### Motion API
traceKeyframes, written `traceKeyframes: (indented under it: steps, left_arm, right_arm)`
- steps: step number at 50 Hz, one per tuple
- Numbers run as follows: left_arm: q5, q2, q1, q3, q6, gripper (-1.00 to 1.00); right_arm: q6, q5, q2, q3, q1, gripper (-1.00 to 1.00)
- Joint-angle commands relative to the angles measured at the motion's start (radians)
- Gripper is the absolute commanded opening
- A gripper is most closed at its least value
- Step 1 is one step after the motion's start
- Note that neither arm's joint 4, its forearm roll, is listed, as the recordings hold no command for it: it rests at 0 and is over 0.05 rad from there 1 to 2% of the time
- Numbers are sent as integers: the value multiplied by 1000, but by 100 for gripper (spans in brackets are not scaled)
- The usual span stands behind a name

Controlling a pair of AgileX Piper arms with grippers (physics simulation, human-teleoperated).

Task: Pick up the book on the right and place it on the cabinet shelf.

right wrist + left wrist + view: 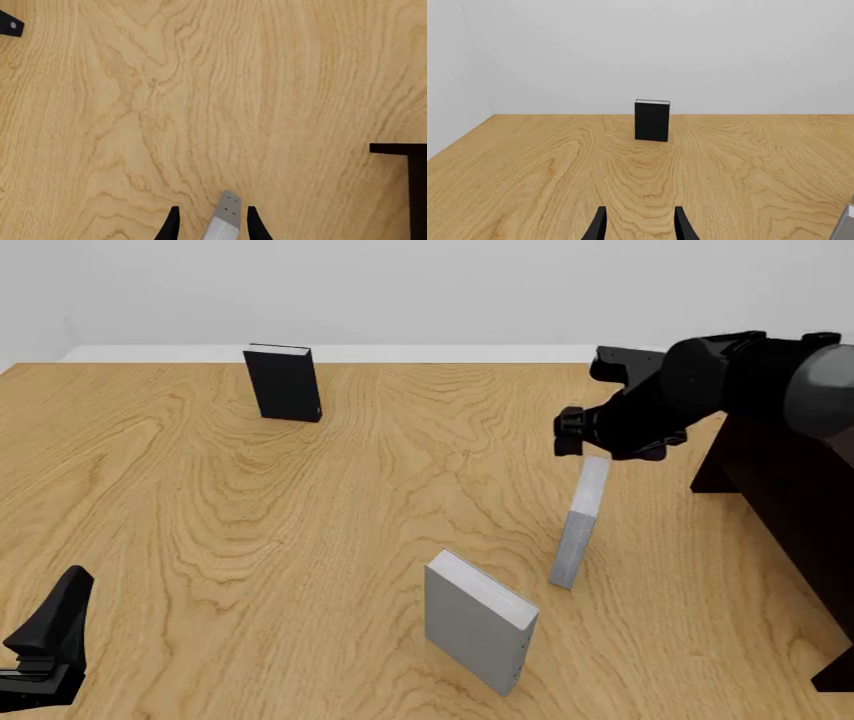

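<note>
The thin pale grey book (pixel 578 525) stands on edge on the table, right of centre and leaning slightly. My right gripper (pixel 595 452) is just above its top end. In the right wrist view the book's top (pixel 225 215) sits between the open fingers of the right gripper (pixel 212 225), with a gap on each side. The dark cabinet (pixel 790 490) stands at the right edge, and its corner shows in the right wrist view (pixel 400 149). My left gripper (pixel 51 635) is open and empty at the near left; it also shows in the left wrist view (pixel 639 225).
A thicker grey book (pixel 478 625) stands near the front, left of the thin book. A black book (pixel 283 382) stands at the far left and also shows in the left wrist view (pixel 652 120). A white wall bounds the table's far edge.
</note>
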Motion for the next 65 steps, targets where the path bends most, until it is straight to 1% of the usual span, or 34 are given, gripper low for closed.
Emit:
traceKeyframes:
  steps: [1, 14, 18, 19, 20, 21, 23, 26, 28, 32, 33, 34, 36, 37, 39, 40, 42, 44, 46, 47, 48, 49, 51, 53, 54, 56, 60, 65]
  left_arm:
    - [0, 0, 0, 0, 0, 100]
    - [0, 0, 0, 0, 0, 100]
    - [0, 0, 0, 0, 0, 100]
    - [0, 0, 0, 0, 0, 100]
    - [0, 0, 0, 0, 0, 100]
    - [0, 0, 0, 0, 0, 100]
    - [0, 0, 0, 0, 0, 100]
    - [0, 0, 0, 0, 0, 100]
    - [0, 0, 0, 0, 0, 100]
    - [0, 0, 0, 0, 0, 100]
    - [0, 0, 0, 0, 0, 100]
    - [0, 0, 0, 0, 0, 100]
    - [0, 0, 0, 0, 0, 100]
    - [0, 0, 0, 0, 0, 100]
    - [0, 0, 0, 0, 0, 100]
    - [0, 0, 0, 0, 0, 100]
    - [0, 0, 0, 0, 0, 100]
    - [0, 0, 0, 0, 0, 100]
    - [0, 0, 0, 0, 0, 100]
    - [0, 0, 0, 0, 0, 100]
    - [0, 0, 0, 0, 0, 100]
    - [0, 0, 0, 0, 0, 100]
    - [0, 0, 0, 0, 0, 100]
    - [0, 0, 0, 0, 0, 100]
    - [0, 0, 0, 0, 0, 100]
    - [0, 0, 0, 0, 0, 100]
    - [0, 0, 0, 0, 0, 100]
    - [0, 0, 0, 0, 0, 100]
  right_arm:
    - [26, -48, 6, 53, 10, 100]
    - [28, -78, 3, 100, 5, 100]
    - [12, -80, 3, 106, -6, 100]
    - [21, -84, 0, 107, 0, 100]
    - [17, -82, 2, 109, -9, 100]
    - [-2, -81, 4, 109, -21, 100]
    - [10, -85, 3, 112, -10, 100]
    - [-14, -85, 4, 115, -24, 100]
    - [-7, -88, 3, 121, -21, 100]
    - [-17, -94, 4, 131, -27, 100]
    - [-14, -97, 3, 133, -24, 100]
    - [2, -99, 2, 137, -13, 100]
    - [-14, -100, 4, 138, -26, 100]
    - [-5, -103, 3, 139, -16, 100]
    - [-9, -105, 3, 145, -17, 100]
    - [-1, -107, 2, 148, -10, 100]
    - [-3, -109, 4, 148, -12, 100]
    - [10, -111, 2, 149, -1, 100]
    - [10, -113, -1, 151, -3, 100]
    - [0, -113, -3, 150, -4, -100]
    - [3, -114, -6, 149, -10, -100]
    - [-13, -112, -6, 143, -19, -100]
    - [0, -111, -11, 145, -13, -100]
    - [-16, -110, -15, 140, -30, -100]
    - [-3, -109, -16, 140, -19, -100]
    - [-14, -109, -22, 136, -33, -100]
    - [-17, -111, -27, 132, -42, -100]
    - [-20, -97, -41, 116, -41, -100]
